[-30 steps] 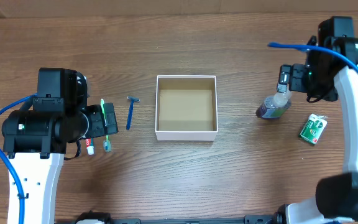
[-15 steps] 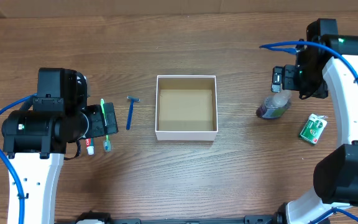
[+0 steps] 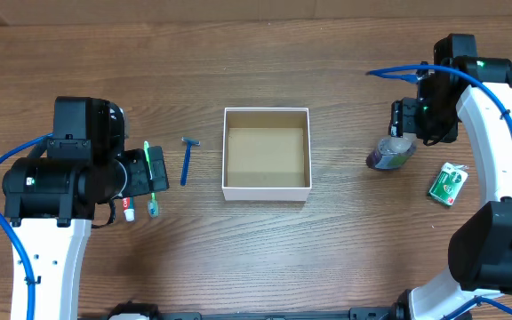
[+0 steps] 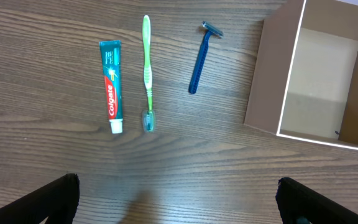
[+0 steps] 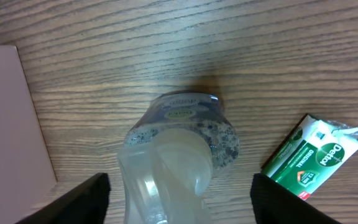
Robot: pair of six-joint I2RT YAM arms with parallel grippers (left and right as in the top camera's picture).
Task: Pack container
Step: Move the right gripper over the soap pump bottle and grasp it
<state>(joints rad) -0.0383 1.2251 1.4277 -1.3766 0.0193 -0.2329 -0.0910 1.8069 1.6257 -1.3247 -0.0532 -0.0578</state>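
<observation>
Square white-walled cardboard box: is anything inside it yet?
Nothing visible. The overhead view shows the white-walled cardboard box with its brown floor bare from wall to wall. In the left wrist view, its near wall hides a strip of floor.

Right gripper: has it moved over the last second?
Yes. The right gripper has shifted slightly down-image in the overhead view, closer to the bottle, which has stayed put.

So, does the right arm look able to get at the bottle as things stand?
Probably yes: the right gripper hangs open right above the bottle, a finger on each side, and the green packet lies clear to one side.
</observation>
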